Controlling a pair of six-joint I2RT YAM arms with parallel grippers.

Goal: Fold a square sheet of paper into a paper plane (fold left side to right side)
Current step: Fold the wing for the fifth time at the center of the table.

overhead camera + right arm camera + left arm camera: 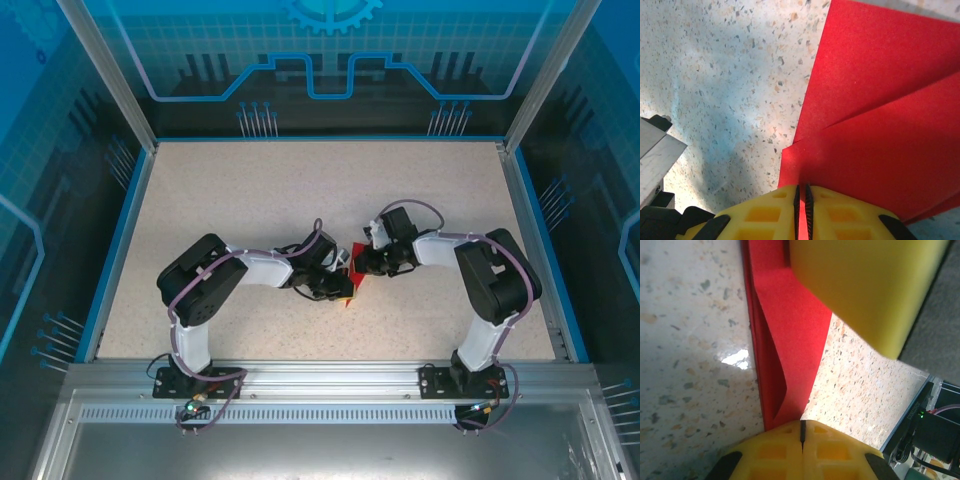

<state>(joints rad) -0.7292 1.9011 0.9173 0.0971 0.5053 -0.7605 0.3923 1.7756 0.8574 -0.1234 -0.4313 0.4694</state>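
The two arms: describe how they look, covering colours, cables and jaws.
The left arm and right arm match. Each has chunky black joint housings with white links between them, a lilac cable looped along its length, and a black base plate bolted to a silver rail. The jaws are yellow plastic with square recessed pockets and black toothed inner edges.

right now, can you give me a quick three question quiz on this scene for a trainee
1. True or false: the right tool is pinching the red paper.
2. How does the paper look? A: one flat sheet. B: folded into overlapping layers. C: crumpled into a ball.
3. Fill in: the paper lies on a speckled ____.

Key: 1 false; 2 B; 3 table.
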